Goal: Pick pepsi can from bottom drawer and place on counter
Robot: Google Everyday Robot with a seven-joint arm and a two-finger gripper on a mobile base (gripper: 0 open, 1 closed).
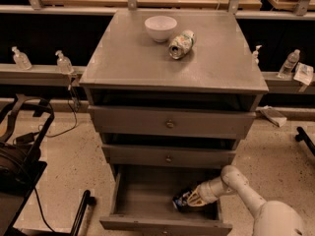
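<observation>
Gripper (193,198) at the can (180,201) in the open drawer (142,194); whether it has hold cannot be told. A shallow grasp could drop the can on lifting.

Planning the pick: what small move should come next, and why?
Probably finish the grasp on the pepsi can: the gripper is inside the open bottom drawer, right against the can, which sits low in the drawer, not yet on the counter.

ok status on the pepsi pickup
Gripper in bottom drawer, at pepsi can. Can not yet out. Bowl and pale green can on counter, far side.
</observation>
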